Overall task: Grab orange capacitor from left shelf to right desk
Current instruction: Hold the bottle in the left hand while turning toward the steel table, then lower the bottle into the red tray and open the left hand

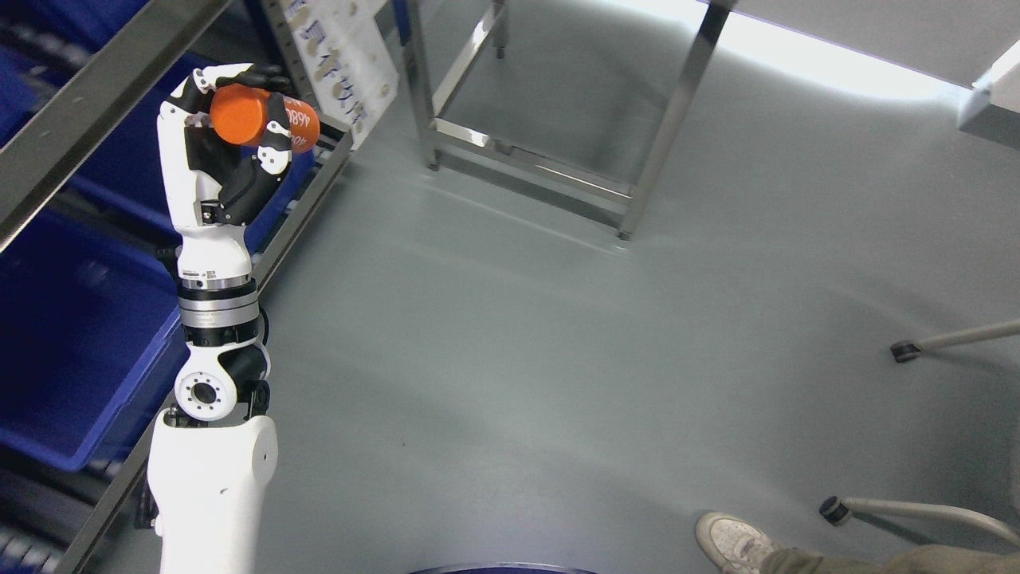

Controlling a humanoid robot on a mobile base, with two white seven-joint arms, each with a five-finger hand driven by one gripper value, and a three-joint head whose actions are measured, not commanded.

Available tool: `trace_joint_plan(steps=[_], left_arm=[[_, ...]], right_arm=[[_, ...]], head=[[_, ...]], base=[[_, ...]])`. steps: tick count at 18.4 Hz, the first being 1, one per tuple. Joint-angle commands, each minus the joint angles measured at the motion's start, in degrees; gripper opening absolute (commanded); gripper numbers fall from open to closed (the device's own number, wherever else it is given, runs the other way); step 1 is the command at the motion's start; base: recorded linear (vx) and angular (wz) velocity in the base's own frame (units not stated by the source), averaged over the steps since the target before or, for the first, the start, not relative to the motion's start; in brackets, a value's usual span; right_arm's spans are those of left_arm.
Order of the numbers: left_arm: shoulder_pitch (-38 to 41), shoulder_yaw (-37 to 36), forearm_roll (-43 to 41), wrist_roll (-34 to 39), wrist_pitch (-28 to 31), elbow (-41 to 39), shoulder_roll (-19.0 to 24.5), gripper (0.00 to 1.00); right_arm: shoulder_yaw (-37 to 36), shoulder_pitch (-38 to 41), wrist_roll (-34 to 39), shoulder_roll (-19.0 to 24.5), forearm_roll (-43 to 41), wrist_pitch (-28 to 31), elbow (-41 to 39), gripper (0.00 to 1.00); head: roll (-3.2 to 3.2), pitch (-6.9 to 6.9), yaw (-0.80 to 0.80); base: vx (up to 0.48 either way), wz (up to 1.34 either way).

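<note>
1. The orange capacitor (259, 119) is held at about ten o'clock in the head view, lying on its side, with white print visible on its curved wall.
2. The left hand (231, 131) is wrapped around it: dark fingertips (259, 80) are curled over the top and the thumb is pressed from below, so the cylinder is pinned across its body and is probably kept from rolling out.
3. The forearm is raised nearly upright from seven o'clock, so the capacitor is carried just beside the frame of the shelf (72, 119), in front of it rather than inside a blue bin (72, 359).
4. A metal table frame (550, 159) is seen at twelve to one o'clock; the tabletop is out of view, and a pale box-like thing shows at two o'clock.
5. A person's shoe (737, 542) is seen at five o'clock on the grey floor (518, 359).
6. The pick is judged done; the carry to the right remains.
</note>
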Motion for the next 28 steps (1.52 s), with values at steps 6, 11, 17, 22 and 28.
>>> trace_joint_plan(steps=[6, 11, 17, 22, 28], left_arm=[[-0.3, -7.2, 0.0, 0.1, 0.9, 0.6, 1.0, 0.03], [-2.7, -7.1, -0.1, 0.3, 2.0, 2.9, 1.0, 0.03], [-13.8, -8.7, -0.2, 0.3, 5.0, 11.2, 1.0, 0.03], [-15.8, -12.6, -0.2, 0.7, 8.2, 12.9, 1.0, 0.03], [-18.6, -15.4, 0.0, 0.2, 13.5, 14.0, 1.0, 0.04]], right_arm=[[-0.6, 1.9, 0.1, -1.0, 0.0, 0.0, -1.3, 1.0], [-0.6, 1.9, 0.0, -1.0, 0.0, 0.0, -1.3, 1.0], [-0.6, 1.9, 0.0, -1.0, 0.0, 0.0, -1.3, 1.0], [-0.6, 1.9, 0.0, -1.0, 0.0, 0.0, -1.3, 1.0], [-0.6, 1.9, 0.0, -1.0, 0.0, 0.0, -1.3, 1.0]], head=[[0.0, 0.01, 0.0], [0.0, 0.01, 0.0], [0.0, 0.01, 0.0], [0.0, 0.01, 0.0], [0.0, 0.01, 0.0]], base=[[0.316, -0.56], [0.405, -0.25], [0.428, 0.04], [0.381, 0.22], [0.305, 0.12]])
